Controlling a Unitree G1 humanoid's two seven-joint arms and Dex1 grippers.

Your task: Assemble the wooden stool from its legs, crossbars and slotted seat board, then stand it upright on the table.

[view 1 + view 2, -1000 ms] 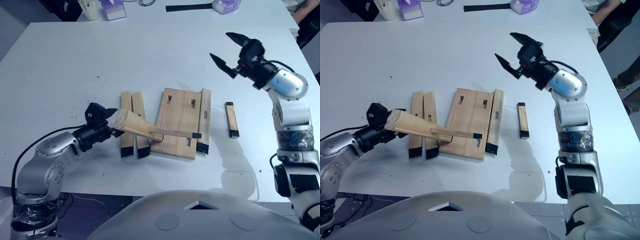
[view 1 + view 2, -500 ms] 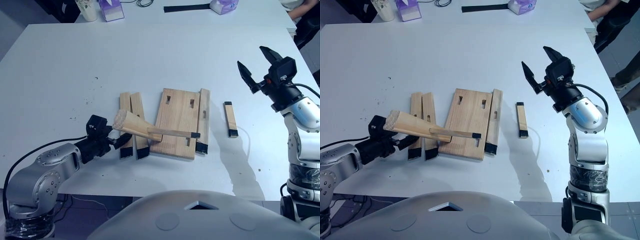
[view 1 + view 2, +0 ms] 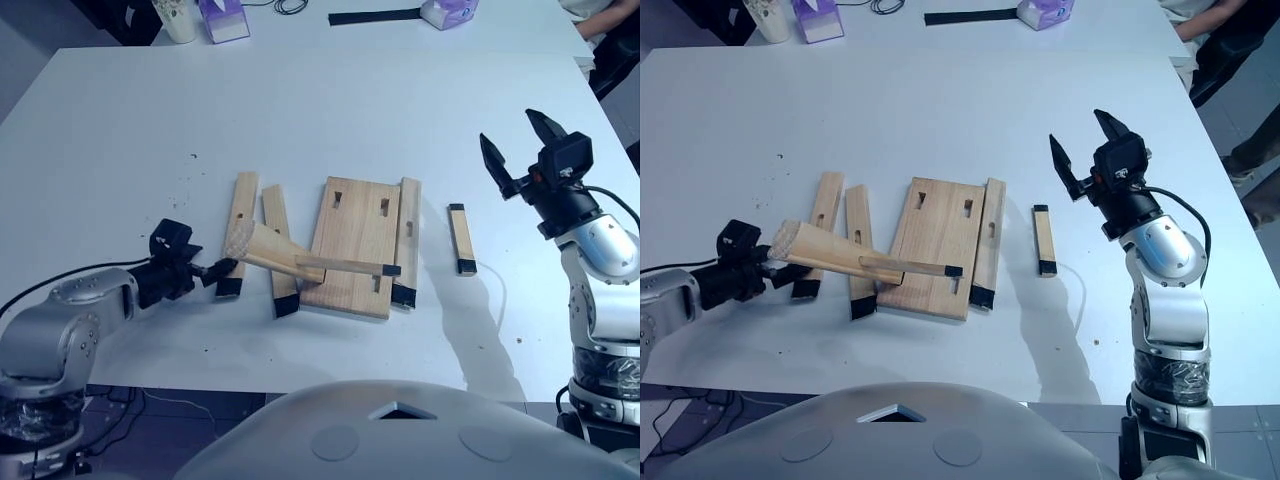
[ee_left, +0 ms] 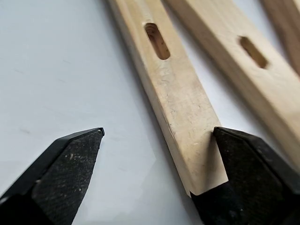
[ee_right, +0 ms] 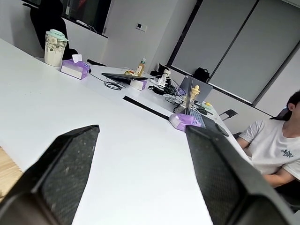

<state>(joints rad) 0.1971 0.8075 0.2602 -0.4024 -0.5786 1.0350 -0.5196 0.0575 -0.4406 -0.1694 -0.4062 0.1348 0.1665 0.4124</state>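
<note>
One slotted seat board (image 3: 352, 235) lies flat on the table (image 3: 300, 110) among four legs. The right leg (image 3: 407, 232) lies against its right edge, and the leftmost leg (image 3: 241, 205) and second leg (image 3: 272, 205) lie to its left. A leg (image 3: 262, 246) stands up from the board's near-left slot, bearing one thin crossbar (image 3: 345, 265). One short bar (image 3: 461, 238) lies apart on the right. The left gripper (image 4: 158, 133) is spread, one finger touching the leftmost leg's black foot. The right gripper (image 3: 508, 130), also spread, is held above the table beyond the short bar.
</note>
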